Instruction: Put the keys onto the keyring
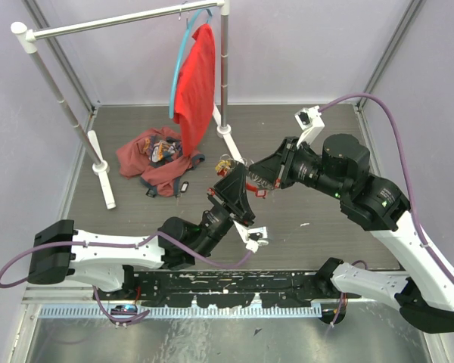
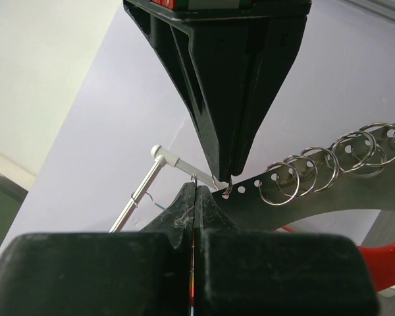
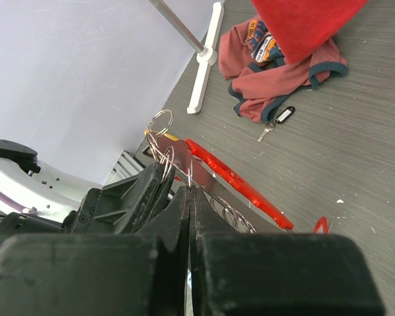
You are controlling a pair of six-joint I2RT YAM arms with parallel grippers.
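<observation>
The left arm [image 1: 113, 253] and right arm [image 1: 420, 249] are white with black joints, purple cables [image 1: 397, 125] and black fingers [image 2: 85, 276].

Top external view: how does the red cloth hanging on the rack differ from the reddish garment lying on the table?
The hanging red cloth drapes straight down from a blue hanger on the white rack. The crumpled garment lies bunched on the table. The hanging red cloth is a bright, plain red, while the crumpled garment is a duller brick red with dark trim and a colourful print. Both are reddish fabric near the rack.
</observation>
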